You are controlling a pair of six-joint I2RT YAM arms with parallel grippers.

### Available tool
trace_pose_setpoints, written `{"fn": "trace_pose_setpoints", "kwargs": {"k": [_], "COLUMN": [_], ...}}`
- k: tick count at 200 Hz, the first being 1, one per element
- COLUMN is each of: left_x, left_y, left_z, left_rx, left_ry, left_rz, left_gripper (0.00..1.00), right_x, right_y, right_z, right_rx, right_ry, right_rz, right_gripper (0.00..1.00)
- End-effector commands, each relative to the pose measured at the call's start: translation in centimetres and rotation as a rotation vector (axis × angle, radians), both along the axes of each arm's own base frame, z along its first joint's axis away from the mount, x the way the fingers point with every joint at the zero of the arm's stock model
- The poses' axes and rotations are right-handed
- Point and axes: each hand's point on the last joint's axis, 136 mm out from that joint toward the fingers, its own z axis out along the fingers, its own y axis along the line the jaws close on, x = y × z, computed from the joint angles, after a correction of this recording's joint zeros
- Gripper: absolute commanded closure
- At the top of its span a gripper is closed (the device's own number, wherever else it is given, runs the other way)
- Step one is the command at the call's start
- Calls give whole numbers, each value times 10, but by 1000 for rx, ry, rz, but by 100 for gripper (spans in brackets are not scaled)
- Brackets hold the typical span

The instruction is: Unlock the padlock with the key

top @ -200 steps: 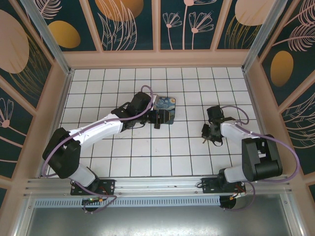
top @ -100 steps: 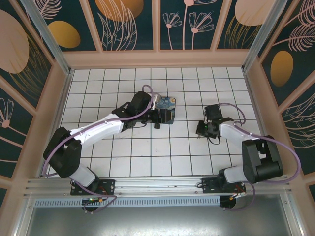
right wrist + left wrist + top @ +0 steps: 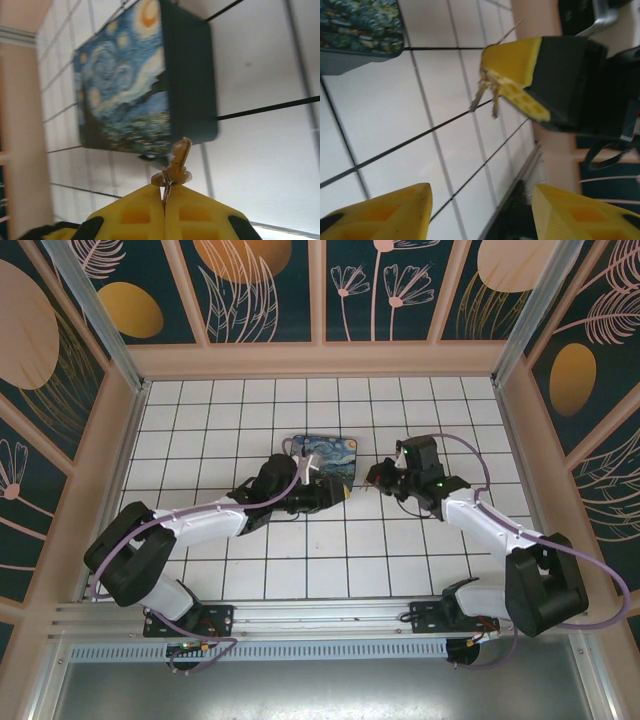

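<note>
The key (image 3: 178,159) is already picked up: the right gripper (image 3: 165,195) is clenched on its head end, and the blade points toward the edge of the box (image 3: 130,85). The left gripper (image 3: 482,205) hangs near, jaws apart and grasping nothing. A small dark bit at that edge is perhaps the padlock (image 3: 146,157); I cannot tell surely. Inserting and turning the key seem not yet done.

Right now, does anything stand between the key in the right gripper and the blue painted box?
Nothing visible does. The right gripper is shut on the key, whose tip points at the dark side of the blue painted box. The left gripper stands open beside the box, not between them.
</note>
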Motion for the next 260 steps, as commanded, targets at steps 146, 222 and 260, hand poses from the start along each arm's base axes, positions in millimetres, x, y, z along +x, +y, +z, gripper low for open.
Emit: {"fn": "trace_pose_setpoints", "kwargs": {"k": [146, 222, 260], "left_x": [22, 20, 21], "left_y": [15, 10, 12], "left_z": [11, 18, 22], "left_rx": [-110, -170, -177], "left_ry": [-1, 12, 7], "left_rz": [122, 94, 100], "left_gripper": [59, 66, 70], "right_x": [-16, -19, -19], "right_y": [39, 52, 55], "right_z": [26, 34, 36], "right_rx": [213, 282, 284], "right_ry": [47, 45, 43], "right_rz": [25, 43, 51], "right_gripper": [100, 100, 100]}}
